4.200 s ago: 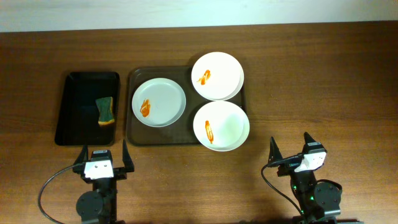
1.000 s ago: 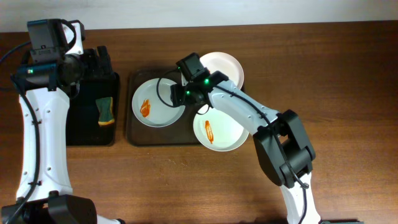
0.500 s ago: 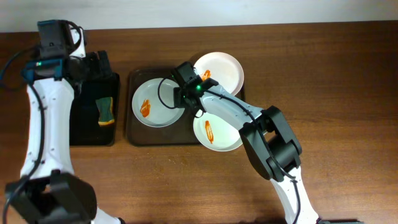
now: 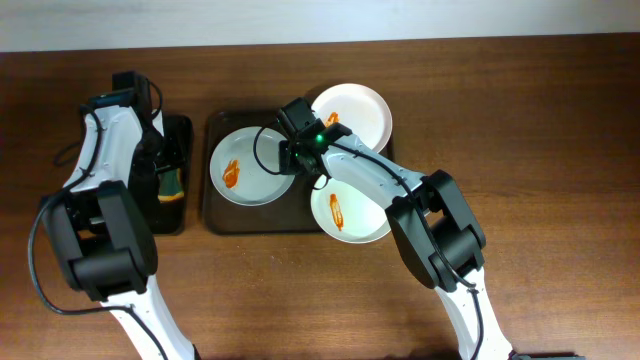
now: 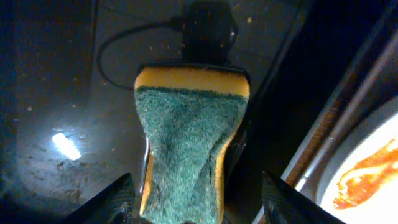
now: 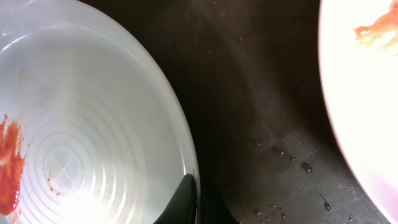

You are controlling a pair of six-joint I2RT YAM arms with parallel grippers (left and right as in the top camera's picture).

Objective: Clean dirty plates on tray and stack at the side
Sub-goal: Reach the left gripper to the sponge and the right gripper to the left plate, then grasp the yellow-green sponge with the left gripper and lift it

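Note:
Three white plates with orange-red sauce smears lie on the brown tray (image 4: 212,205): a left plate (image 4: 245,170), a back right plate (image 4: 355,115) and a front right plate (image 4: 358,208). My right gripper (image 4: 298,166) is shut on the left plate's right rim. In the right wrist view one finger (image 6: 182,198) lies inside that plate (image 6: 93,124), the other under its edge. My left gripper (image 4: 165,168) hangs over the green and yellow sponge (image 4: 170,186). The left wrist view shows its fingers (image 5: 115,199) open, standing either side of the sponge (image 5: 186,143) without touching it.
The sponge lies in a narrower black tray (image 4: 120,215) left of the brown one. The black tray's wet floor (image 5: 56,93) and the brown tray's rim (image 5: 336,124) show in the left wrist view. Bare wooden table (image 4: 520,150) extends to the right.
My left arm swung in and came down over the sponge, its jaws narrowing. My right gripper closed on the left plate's rim.

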